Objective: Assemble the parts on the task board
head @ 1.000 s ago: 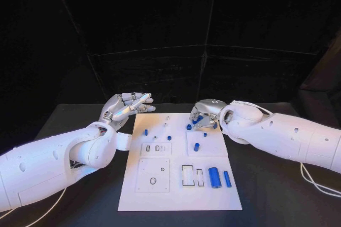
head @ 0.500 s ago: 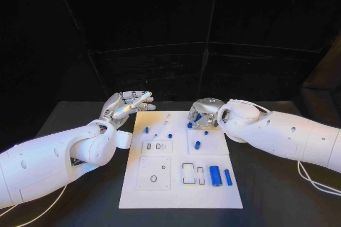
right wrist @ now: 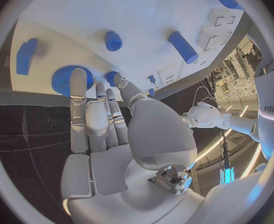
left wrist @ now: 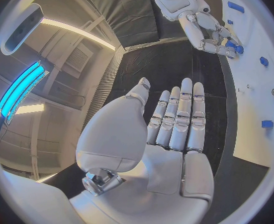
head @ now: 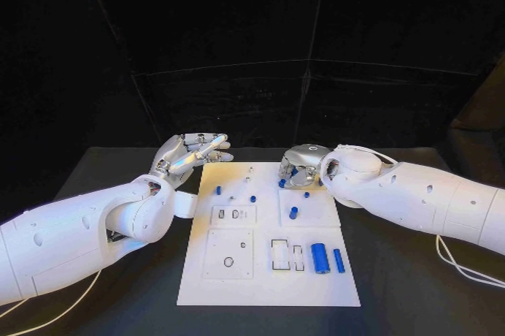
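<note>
The white task board [head: 268,285] lies in the middle of the black table. My right hand [head: 301,167] hangs over the board's far right part, its fingertips [right wrist: 78,79] closed round a blue gear [right wrist: 61,79] that sits against the board. The same gear [left wrist: 234,47] shows between those fingers in the left wrist view. My left hand [head: 190,155] hovers off the board's far left corner, palm bare and fingers [left wrist: 180,114] straight. A blue round piece [right wrist: 114,41] and a blue cylinder [right wrist: 183,47] stand on the board nearer than the gear.
Small blue pegs [head: 219,191] [head: 252,199] stand in the board's far left part, and an upright blue cylinder [head: 293,213] at mid right. Two blue cylinders [head: 319,258] [head: 338,260] lie at the near right beside rectangular slots. A white cable [head: 463,266] trails at the right.
The right hand's fingers have stayed over the blue gear, down at the board. The left hand has held its pose. The head view has shifted slightly.
</note>
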